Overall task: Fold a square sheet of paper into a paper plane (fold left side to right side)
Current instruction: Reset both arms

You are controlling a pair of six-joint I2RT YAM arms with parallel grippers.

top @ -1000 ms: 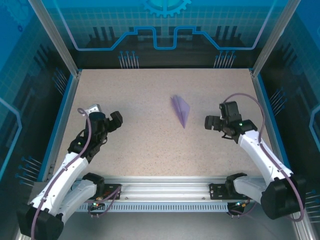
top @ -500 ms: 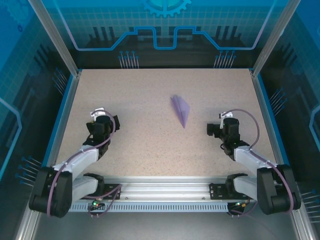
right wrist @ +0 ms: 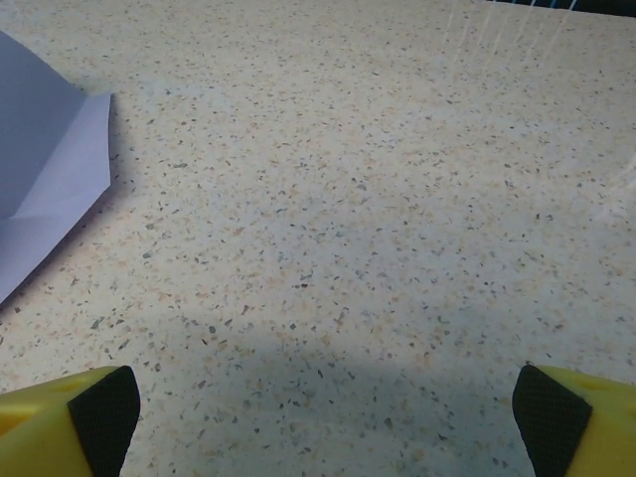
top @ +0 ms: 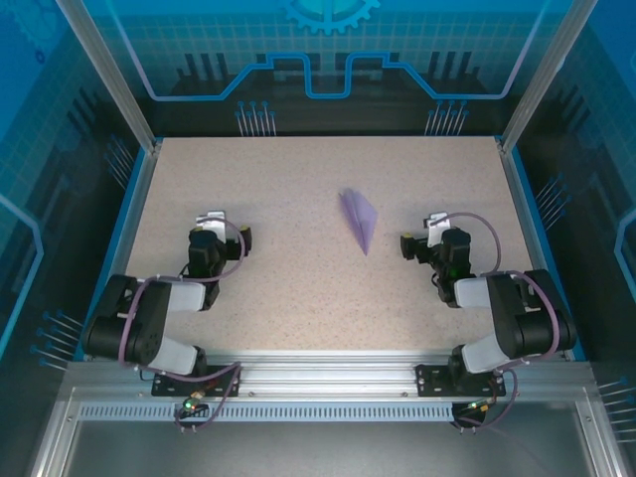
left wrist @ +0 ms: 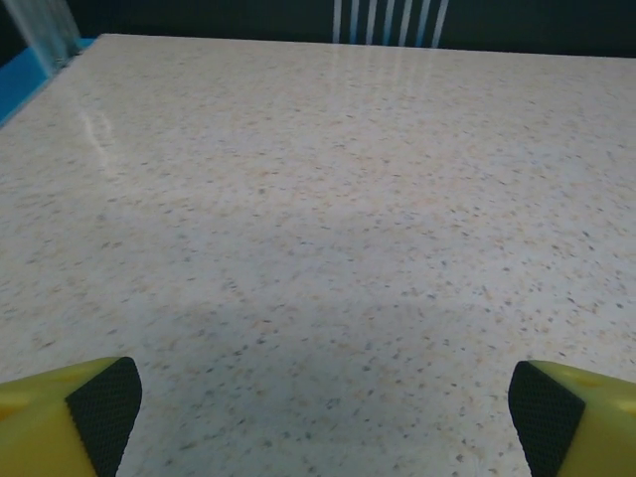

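The square sheet of paper lies folded into a narrow pale lavender paper plane (top: 360, 219) on the speckled table, right of centre, its point toward the near edge. A corner of the paper plane (right wrist: 45, 189) shows at the left of the right wrist view. My right gripper (top: 427, 241) sits low just right of the plane, apart from it, open and empty; its yellow fingertips (right wrist: 99, 412) stand wide around bare table. My left gripper (top: 221, 234) hovers over the left side of the table, far from the plane, open, with its fingertips (left wrist: 104, 412) spread and nothing between them.
The speckled tabletop (top: 298, 179) is ringed by a blue rim and metal frame posts (top: 134, 119). Both arms are folded back close to their bases near the front rail (top: 328, 373).
Both arms have drawn back and folded down toward their bases, and the grippers now sit lower. The paper plane has not moved. Both grippers stayed open.
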